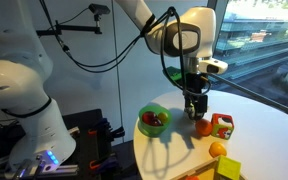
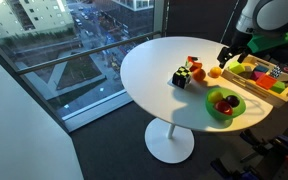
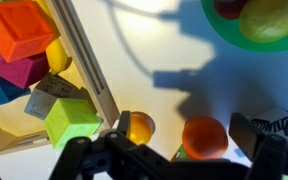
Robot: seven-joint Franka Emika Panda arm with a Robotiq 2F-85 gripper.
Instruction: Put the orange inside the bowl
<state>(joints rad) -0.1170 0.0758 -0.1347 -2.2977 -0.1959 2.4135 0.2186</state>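
The orange [image 3: 139,127], small and yellowish, lies on the white table; it also shows in both exterior views [image 1: 217,149] [image 2: 214,72]. A deeper red-orange fruit [image 3: 204,138] lies beside it. My gripper [image 3: 184,132] is open and empty, hovering above the table with the red-orange fruit between its fingers. The orange is just by one finger. The gripper also shows in both exterior views [image 1: 193,112] [image 2: 225,62]. The green bowl [image 3: 222,32] holds red and yellow fruit pieces and stands apart from the gripper in both exterior views [image 1: 154,108] [image 2: 224,116].
A wooden tray [image 3: 84,60] of coloured blocks lies close beside the orange [image 2: 269,92]. A small printed box [image 1: 222,125] stands next to the red-orange fruit. A yellow block [image 1: 227,169] sits near the table edge.
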